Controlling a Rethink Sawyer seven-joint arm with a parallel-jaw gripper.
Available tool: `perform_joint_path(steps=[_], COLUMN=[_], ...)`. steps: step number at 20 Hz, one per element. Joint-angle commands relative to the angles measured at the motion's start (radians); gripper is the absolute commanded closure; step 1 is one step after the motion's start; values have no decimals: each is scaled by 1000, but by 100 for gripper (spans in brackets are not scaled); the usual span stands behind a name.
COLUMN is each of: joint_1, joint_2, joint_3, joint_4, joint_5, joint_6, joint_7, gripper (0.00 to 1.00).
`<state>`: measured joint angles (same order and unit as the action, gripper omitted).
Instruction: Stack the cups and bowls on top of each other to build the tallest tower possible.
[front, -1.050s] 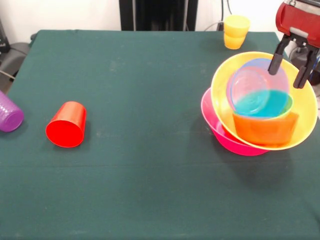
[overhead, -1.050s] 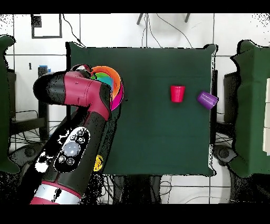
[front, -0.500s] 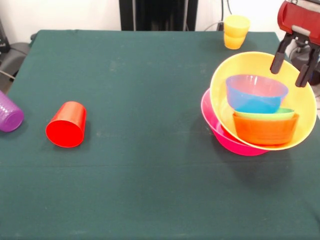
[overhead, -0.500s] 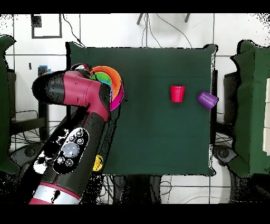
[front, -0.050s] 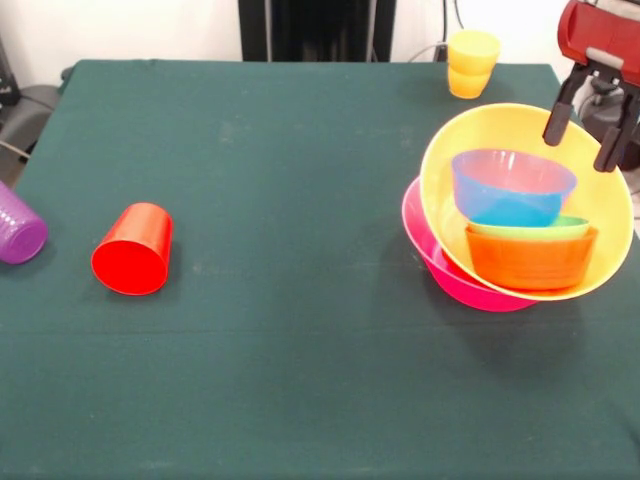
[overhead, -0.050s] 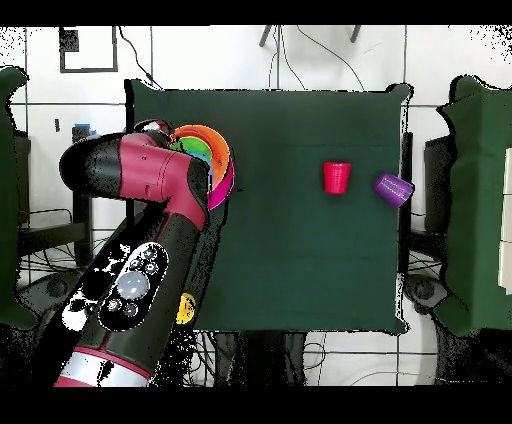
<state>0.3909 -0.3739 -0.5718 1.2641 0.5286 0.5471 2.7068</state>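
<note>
- The red cup (front, -0.050s: 132, 263) lies on its side on the green table (front, -0.050s: 300, 380), open mouth toward the camera, with nothing inside it that shows.
- The purple cup (front, -0.050s: 18, 226) lies tipped over at the table's left edge in the front view, partly cut off by the frame.
- The tower (front, -0.050s: 520, 210) stands at the right side: the pink bowl (front, -0.050s: 450, 275) sits at the bottom, and the big yellow bowl (front, -0.050s: 450, 160) rests tilted in it, mouth toward the camera.
- Inside the yellow bowl sit the orange bowl (front, -0.050s: 530, 258), a green bowl (front, -0.050s: 530, 227) showing only its rim within the orange one, and the blue bowl (front, -0.050s: 512, 186) on top (upright, empty).
- The claw (front, -0.050s: 583, 125) hangs above the yellow bowl's far right rim, fingers spread apart and holding nothing.
- The yellow cup (front, -0.050s: 471, 63) stands near the far edge, seemingly stacked on a second one.
</note>
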Motion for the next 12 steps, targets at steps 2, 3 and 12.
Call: perform_joint_path(steps=[2, 3, 12], joint_1=[-57, -74, -233], joint_2=[-73, -85, -139], joint_3=[78, 85, 183], joint_4=[55, 52, 32], joint_5=[-23, -28, -81], joint_6=[160, 174, 214], joint_7=[78, 53, -130], gripper=[0, 0, 0])
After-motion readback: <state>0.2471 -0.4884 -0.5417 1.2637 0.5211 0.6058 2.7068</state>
